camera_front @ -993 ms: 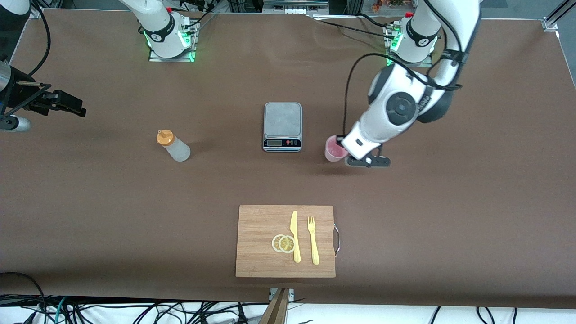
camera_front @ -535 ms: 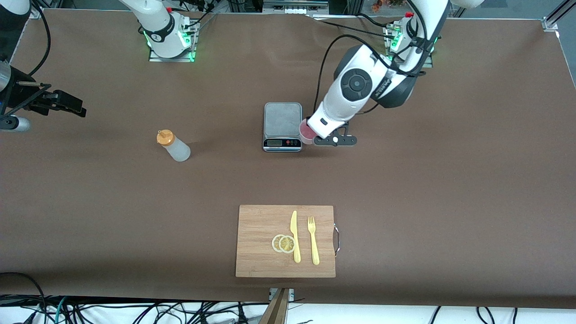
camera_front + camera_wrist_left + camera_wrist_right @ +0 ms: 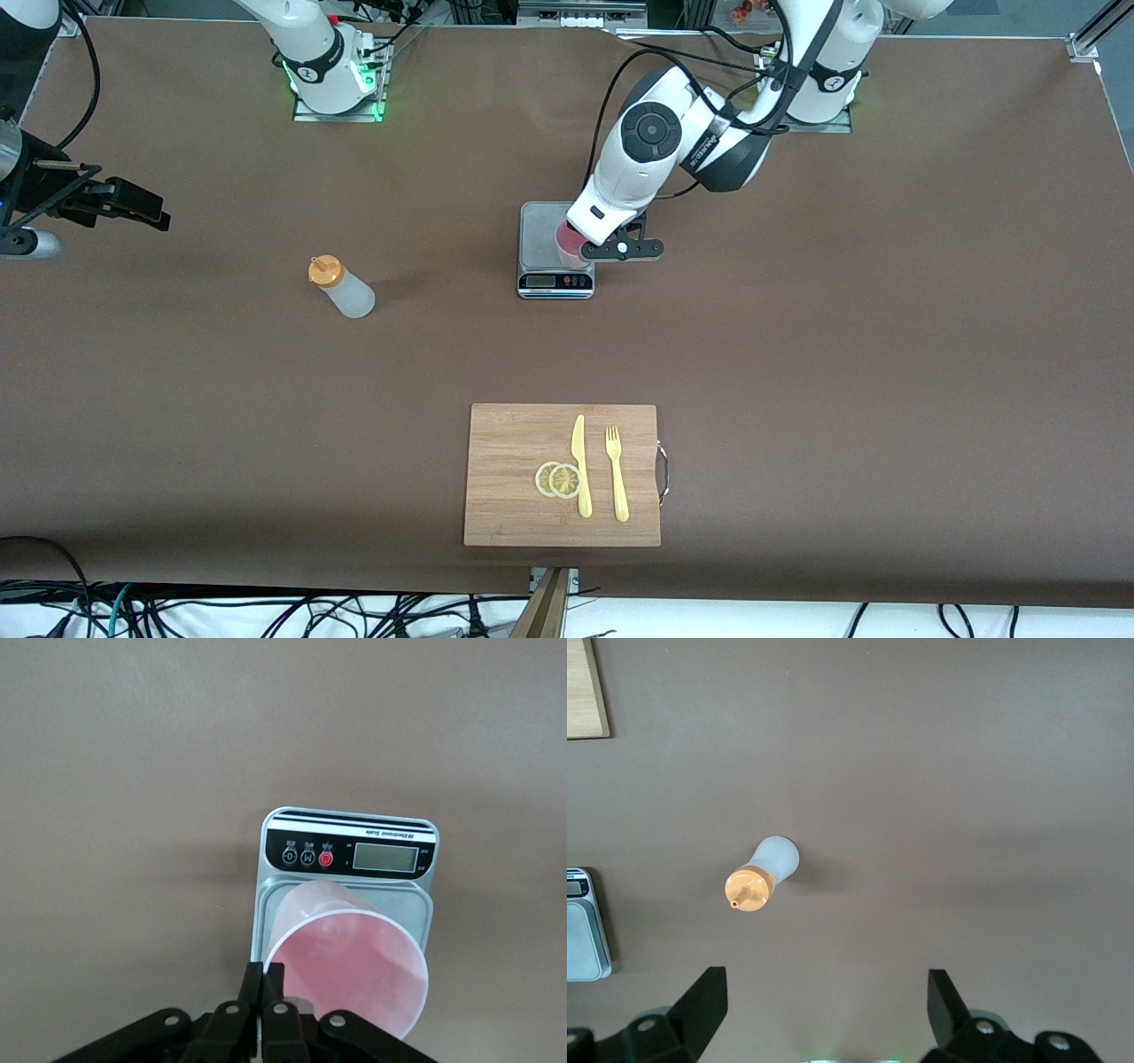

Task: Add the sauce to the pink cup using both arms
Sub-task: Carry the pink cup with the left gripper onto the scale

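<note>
The pink cup (image 3: 569, 245), a pale translucent tumbler with a round open rim, hangs upright over the platform of the kitchen scale (image 3: 555, 249), its wall pinched between the closed fingers of the left gripper (image 3: 263, 1017); whether its base touches the platform is hard to judge. The sauce (image 3: 340, 287), a whitish squeeze bottle with an orange nozzle cap, stands on the brown table (image 3: 886, 354) well apart from the scale, toward the right arm's end. The right gripper (image 3: 824, 1010) waits high above the table with fingers spread wide, gripping nothing. A cutting board (image 3: 514, 505) lies nearer the front camera.
</note>
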Controlling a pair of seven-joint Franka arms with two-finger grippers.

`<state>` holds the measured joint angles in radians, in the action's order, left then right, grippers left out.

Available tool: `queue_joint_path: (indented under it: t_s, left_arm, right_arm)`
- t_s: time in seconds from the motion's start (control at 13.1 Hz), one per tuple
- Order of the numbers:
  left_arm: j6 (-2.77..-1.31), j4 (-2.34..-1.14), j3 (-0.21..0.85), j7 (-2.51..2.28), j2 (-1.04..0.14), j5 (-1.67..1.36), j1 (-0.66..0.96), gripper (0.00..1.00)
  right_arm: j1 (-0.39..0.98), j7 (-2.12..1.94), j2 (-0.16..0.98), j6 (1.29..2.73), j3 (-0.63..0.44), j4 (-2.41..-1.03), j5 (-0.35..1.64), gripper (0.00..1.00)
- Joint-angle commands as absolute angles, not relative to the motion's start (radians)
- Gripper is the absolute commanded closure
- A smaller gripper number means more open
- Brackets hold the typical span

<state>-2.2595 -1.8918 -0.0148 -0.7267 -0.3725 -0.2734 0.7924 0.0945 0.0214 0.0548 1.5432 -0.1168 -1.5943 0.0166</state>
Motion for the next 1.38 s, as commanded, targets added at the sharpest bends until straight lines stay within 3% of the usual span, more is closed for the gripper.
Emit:
queue_joint_path:
  t_s: [0.0,0.38,0.61,0.69,0.76,0.99,1.3]
  left_arm:
    - [-2.312,-1.947,-0.034,-0.75,-0.357,-0.299,0.825,0.98]
    - [-2.353,-1.967,-0.032,-0.816,-0.365,-0.299,0.864,0.97]
    - [-2.353,-1.967,-0.032,-0.819,-0.37,-0.299,0.867,0.86]
    - [-2.353,-1.967,-0.032,-0.819,-0.374,-0.299,0.87,0.79]
    - [-2.353,-1.967,-0.032,-0.821,-0.374,-0.299,0.87,0.62]
    - [-2.342,-1.956,-0.032,-0.819,-0.367,-0.317,0.859,0.0]
    - [-2.269,-1.892,-0.038,-0.807,-0.347,-0.371,0.822,0.0]
  right_arm:
    - [0.094,0.021,0.043,1.528,-0.112,-1.589,0.018,0.0]
    - [0.094,0.02,0.043,1.528,-0.112,-1.589,0.018,0.0]
    - [0.094,0.02,0.043,1.528,-0.112,-1.589,0.018,0.0]
    - [0.094,0.017,0.043,1.528,-0.112,-1.589,0.018,0.0]
    - [0.094,0.015,0.043,1.528,-0.11,-1.589,0.018,0.0]
    - [0.094,0.014,0.043,1.529,-0.101,-1.588,0.018,0.0]
    - [0.094,0.018,0.043,1.528,-0.101,-1.588,0.018,0.0]
